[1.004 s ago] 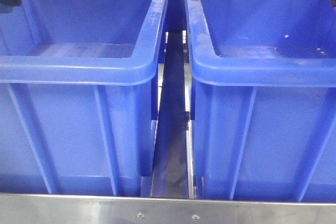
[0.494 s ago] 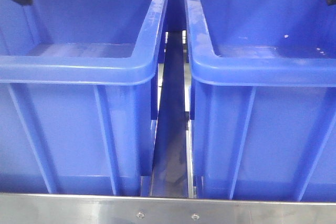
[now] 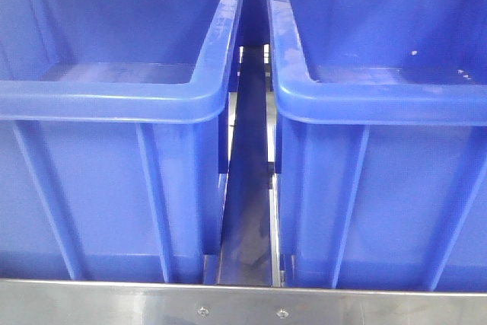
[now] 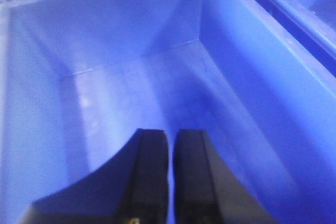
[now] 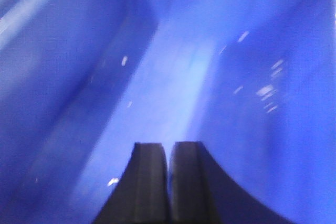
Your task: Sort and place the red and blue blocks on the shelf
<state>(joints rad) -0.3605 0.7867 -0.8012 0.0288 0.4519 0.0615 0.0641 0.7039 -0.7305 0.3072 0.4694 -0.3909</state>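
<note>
Left gripper: the left gripper [image 4: 168,166] sits at the bottom centre of the left wrist view, fingers pressed together with only a hairline gap and nothing between them. It points down into the left bin [image 3: 114,97].
Right gripper: the right gripper [image 5: 168,177] sits at the bottom centre of the right wrist view, fingers closed and empty. It points into the right bin [image 3: 380,104]; this view is blurred.
Blocks: neither the red nor the blue block shows in any view. The bin floors that can be seen are bare; whether a block lies out of frame cannot be told.
Front view: neither arm appears. The two bins fill the frame side by side, apart, with a narrow gap at centre.
Step in hand: judged as a transit phase, both arms over the bins with nothing carried. Whether a drop is done or a pick is pending cannot be told.
Next move: probably lift both arms clear of the bin walls, go to wherever the blocks lie, open the fingers and take one block per arm, keeping each colour to its own bin.
Surface: the shelf rail [image 3: 243,306], bare steel with two screws, runs along the bottom edge of the front view.
Room: nothing beyond the bins and rail is visible.
</note>
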